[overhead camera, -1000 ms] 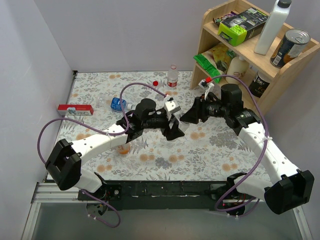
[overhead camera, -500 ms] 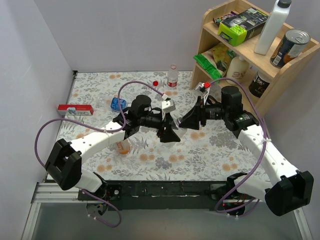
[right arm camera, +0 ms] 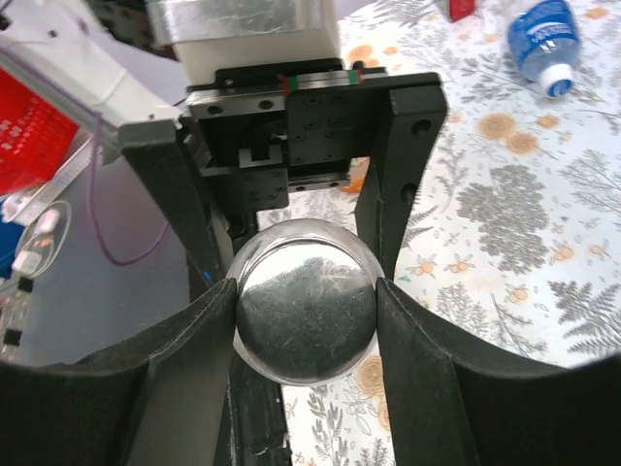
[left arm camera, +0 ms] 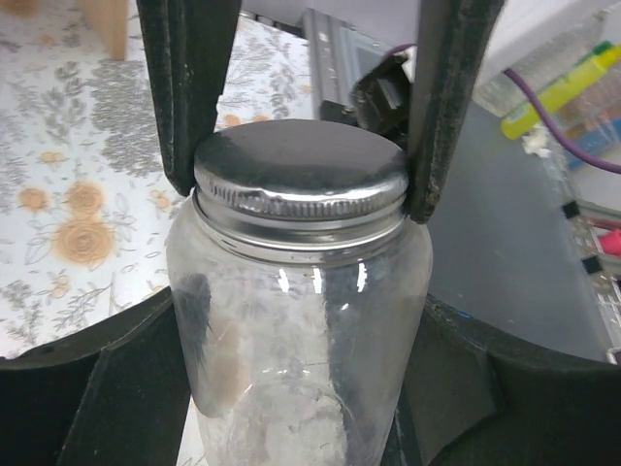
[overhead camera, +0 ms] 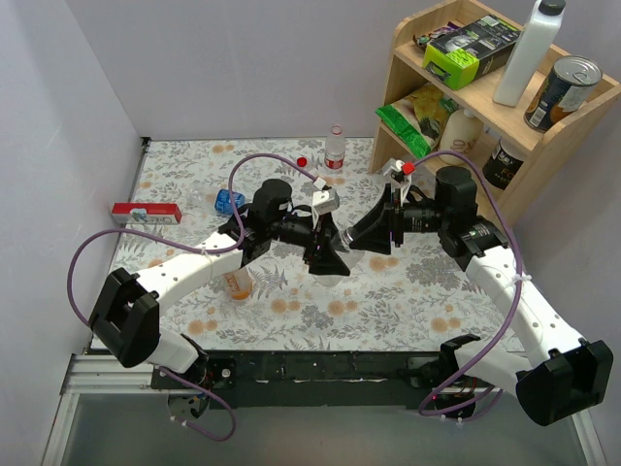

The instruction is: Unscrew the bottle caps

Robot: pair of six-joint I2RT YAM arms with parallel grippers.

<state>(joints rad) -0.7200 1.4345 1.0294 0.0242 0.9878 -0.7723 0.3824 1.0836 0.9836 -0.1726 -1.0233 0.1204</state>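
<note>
My left gripper is shut on the body of the squat clear bottle and holds it above the table. My right gripper is shut on its wide silver cap, with its fingers on both sides of the cap. At the back stand the clear bottle with the red label, uncapped, and the loose red cap. The blue-labelled bottle lies on its side with its cap on. The orange-liquid bottle is under my left arm.
A red box lies at the left edge of the table. A wooden shelf stands at the back right with a tall white bottle, a can, a cream bottle and packets. Walls close the left and back sides.
Both grippers, joined at the squat bottle, have moved up a little. The right wrist has turned on the cap. Both grips stay shut.
</note>
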